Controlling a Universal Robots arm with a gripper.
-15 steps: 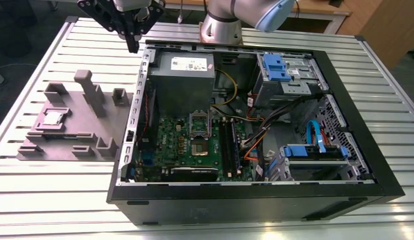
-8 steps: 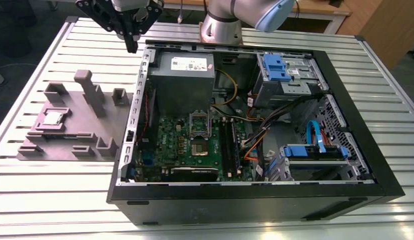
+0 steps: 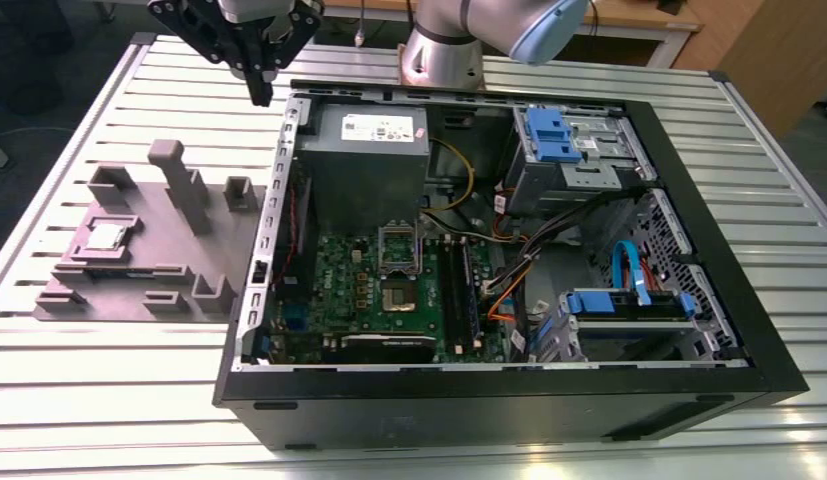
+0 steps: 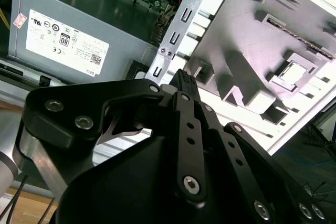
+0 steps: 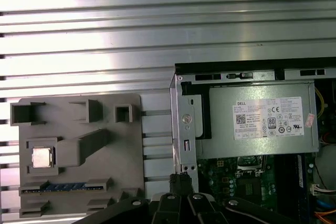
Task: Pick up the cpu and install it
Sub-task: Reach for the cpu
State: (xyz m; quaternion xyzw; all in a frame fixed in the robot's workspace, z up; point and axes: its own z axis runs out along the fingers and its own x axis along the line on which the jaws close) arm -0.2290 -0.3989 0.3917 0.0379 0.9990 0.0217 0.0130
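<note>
The cpu (image 3: 109,236) is a small silvery square lying flat in a recess of the purple-grey tray (image 3: 153,285), at the exterior view's left of the open computer case (image 3: 520,400). Both wrist views show the cpu (image 5: 42,157) (image 4: 290,73) in its recess. My gripper (image 3: 262,95) hangs shut and holds nothing above the case's far corner, beside the grey power supply (image 3: 364,135). It is well apart from the tray. Its black fingertips (image 5: 181,179) (image 4: 184,80) are pressed together. Inside the case, the green motherboard (image 3: 346,290) carries a metal-framed socket (image 3: 392,292).
The case lies open on a ribbed metal table (image 3: 120,370). It also holds blue drive brackets (image 3: 553,135), orange and blue cables (image 3: 627,265) and black memory slots (image 3: 453,290). Tall raised blocks (image 3: 180,180) stand on the tray close to the cpu.
</note>
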